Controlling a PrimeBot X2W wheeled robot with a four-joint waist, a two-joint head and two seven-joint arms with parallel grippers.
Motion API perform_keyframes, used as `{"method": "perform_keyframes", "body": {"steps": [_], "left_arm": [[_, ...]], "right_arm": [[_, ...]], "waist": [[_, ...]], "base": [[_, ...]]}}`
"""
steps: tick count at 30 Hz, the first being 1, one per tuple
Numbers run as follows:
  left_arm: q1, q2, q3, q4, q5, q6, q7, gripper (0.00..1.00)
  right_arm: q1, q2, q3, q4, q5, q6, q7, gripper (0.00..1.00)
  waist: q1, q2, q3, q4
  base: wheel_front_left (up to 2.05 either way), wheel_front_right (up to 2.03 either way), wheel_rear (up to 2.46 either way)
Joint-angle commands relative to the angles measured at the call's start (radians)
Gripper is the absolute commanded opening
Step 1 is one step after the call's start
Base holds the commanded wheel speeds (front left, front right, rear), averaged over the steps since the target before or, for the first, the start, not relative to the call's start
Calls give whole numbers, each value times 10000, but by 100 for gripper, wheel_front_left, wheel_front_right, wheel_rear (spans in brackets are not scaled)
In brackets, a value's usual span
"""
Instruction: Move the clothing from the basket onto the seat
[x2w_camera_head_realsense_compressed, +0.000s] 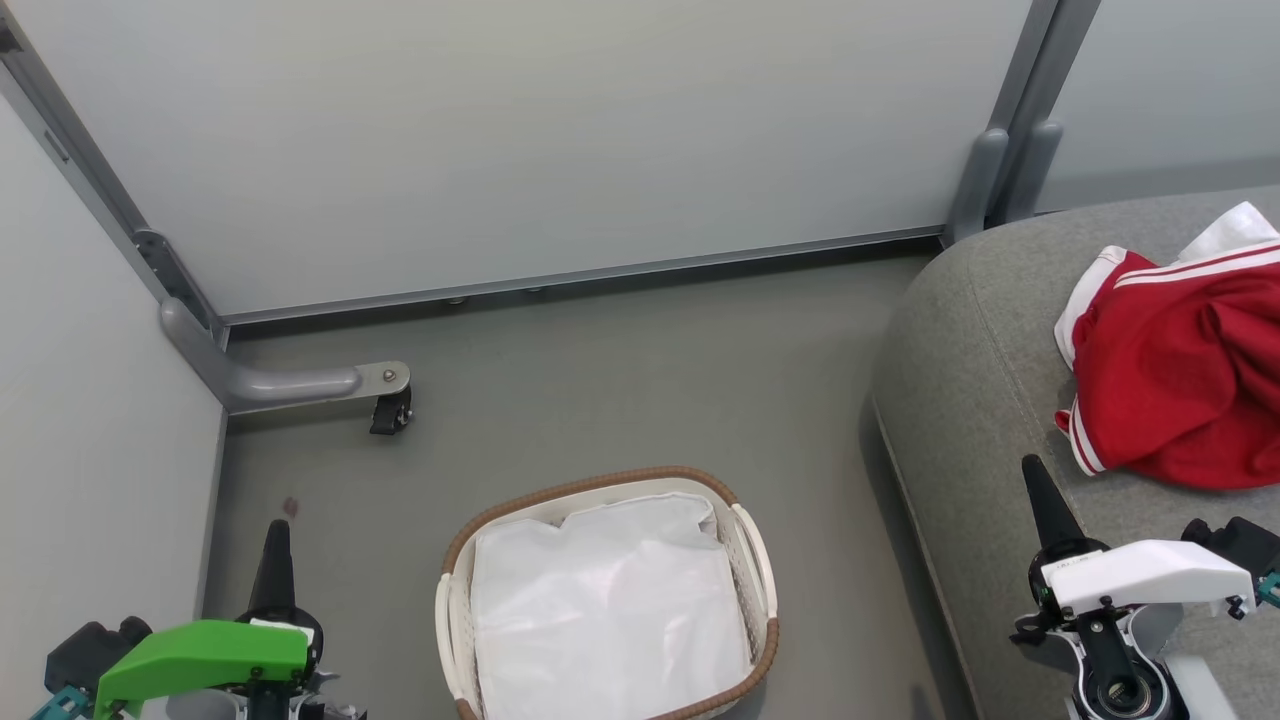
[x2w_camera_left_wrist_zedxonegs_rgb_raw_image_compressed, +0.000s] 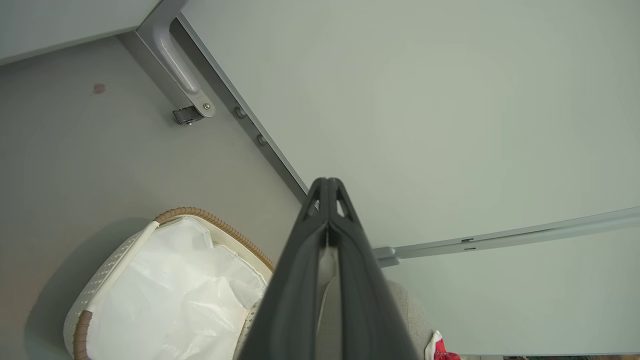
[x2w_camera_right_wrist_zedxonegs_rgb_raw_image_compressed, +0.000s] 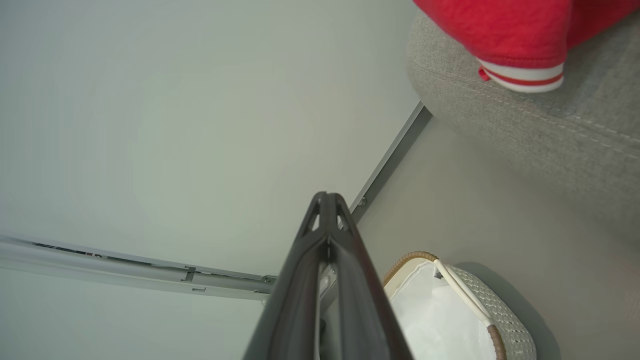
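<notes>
Red clothing (x2w_camera_head_realsense_compressed: 1180, 380) lies bunched on the grey seat (x2w_camera_head_realsense_compressed: 970, 330), while the basket (x2w_camera_head_realsense_compressed: 600, 478) holds just its white liner (x2w_camera_head_realsense_compressed: 610, 610). Left tool (x2w_camera_head_realsense_compressed: 277, 540) and right tool (x2w_camera_head_realsense_compressed: 1037, 485) both have fingers pressed together, holding nothing. For a good finish, I would check the basket for any hidden red piece.

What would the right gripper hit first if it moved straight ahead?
The right gripper would probably reach the pale wall panel first; nothing nearer lies in line, though depth is unclear.
</notes>
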Motion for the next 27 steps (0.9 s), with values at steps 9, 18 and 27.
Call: {"method": "perform_keyframes", "body": {"steps": [9, 18, 27], "left_arm": [[-269, 76, 78, -269, -969, -37, 242, 0], [-315, 80, 128, -401, -1740, -41, 447, 0], [-359, 83, 176, -547, -2462, -45, 644, 0]], "right_arm": [[89, -66, -138, -238, 999, -6, 274, 0], [139, -72, -223, -349, 1786, -5, 479, 0], [172, -79, -304, -447, 2513, -5, 676, 0]], "waist": [[0, 0, -36, -16], [0, 0, -71, -31], [0, 0, -107, -46]], "base": [[0, 0, 0], [0, 0, 0], [0, 0, 0]]}}
